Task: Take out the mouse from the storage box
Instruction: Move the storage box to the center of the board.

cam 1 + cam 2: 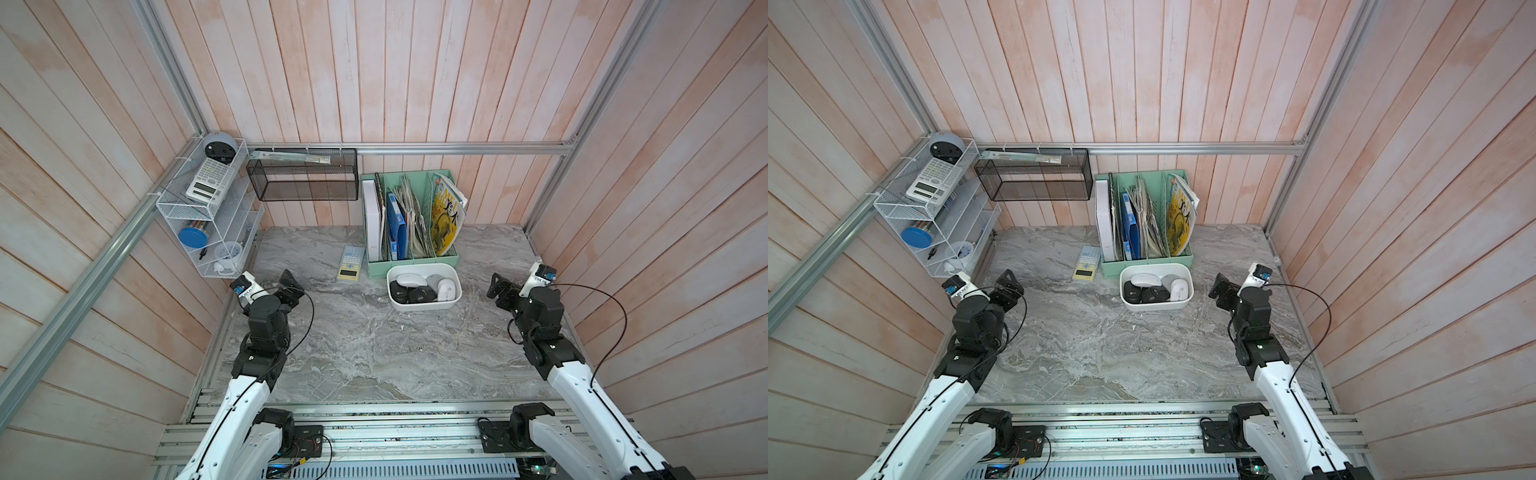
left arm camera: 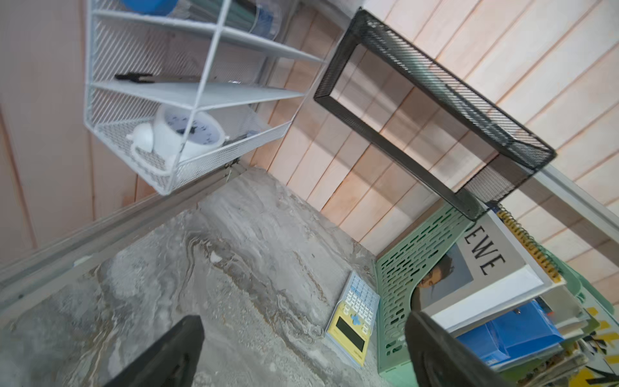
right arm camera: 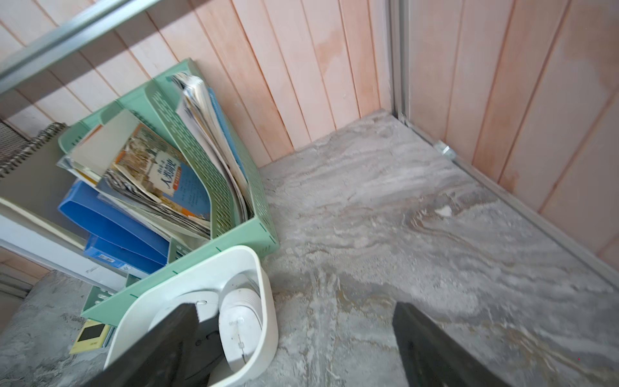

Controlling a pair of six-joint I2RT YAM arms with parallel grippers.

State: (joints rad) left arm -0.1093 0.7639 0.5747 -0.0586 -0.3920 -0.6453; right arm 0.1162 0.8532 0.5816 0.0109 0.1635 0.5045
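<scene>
Now, storage box: I see mice inside.
Book behind it: reads "EWE".
Left gripper: wide, empty.
Right gripper: wide, empty, near box.

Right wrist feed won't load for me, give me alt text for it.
The right gripper is open and empty, one black finger partly hiding the white storage box, where a white mouse shows. A mint green file organiser packed with books and blue folders stands close beside the box on the grey marble table.
</scene>
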